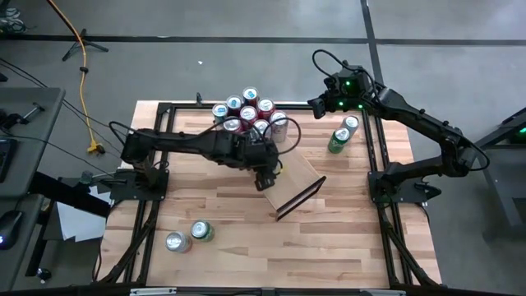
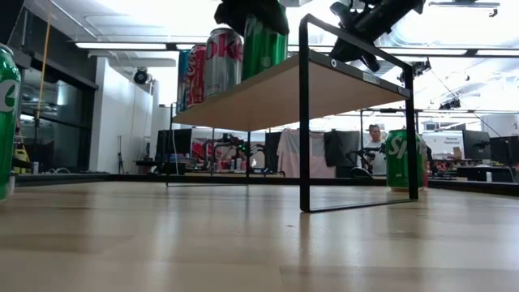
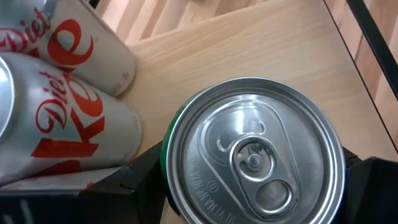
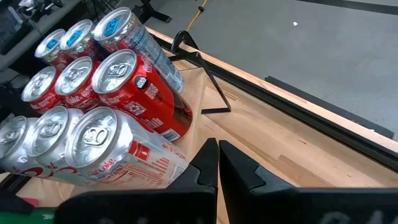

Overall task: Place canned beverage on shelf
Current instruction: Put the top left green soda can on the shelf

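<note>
One green aluminium can (image 3: 252,155), round with a ribbed silver lid, sits between your left gripper's (image 1: 265,175) opening jaws over the smooth pale-wood shelf (image 1: 297,177), while your right gripper (image 1: 316,104) hangs closed.

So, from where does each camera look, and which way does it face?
High: above, straight down; both arms, pale-wood shelf.
Low: table height, level; shelf underside, left gripper above.
Left wrist: down past its fingers onto the green can.
Right wrist: past the shut right gripper toward red cans.
Shared: silver Diet Coke cans in left wrist and low.
</note>
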